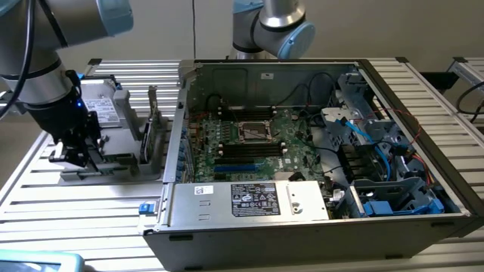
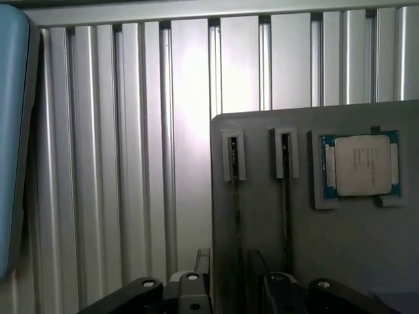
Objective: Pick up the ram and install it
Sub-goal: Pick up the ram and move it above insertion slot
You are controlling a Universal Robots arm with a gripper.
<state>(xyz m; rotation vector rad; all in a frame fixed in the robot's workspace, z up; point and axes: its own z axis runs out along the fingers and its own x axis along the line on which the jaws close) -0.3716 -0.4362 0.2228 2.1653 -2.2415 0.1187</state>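
Inspector: Position of tool (image 1: 76,156)?
Operator: In the exterior view, at nine o'clock of the computer case (image 1: 250,73), low over the grey holder (image 1: 106,167) on the desk (image 1: 45,215). Spread or clamped: partly spread.
Inspector: Location of ram (image 2: 237,209)?
Operator: Judged to be the thin dark strip standing edge-on in a holder slot, near the processor chip (image 2: 360,163). Not seen lifted clear.
Inspector: Guidance for the pick?
Operator: Centre over the strip, square to its length. Clamp on the flat faces, without bending the board. Draw straight out, no twist.
Inspector: Destination?
Operator: Black motherboard slots (image 1: 246,148) inside the case, at three o'clock of the tool, well apart from it.
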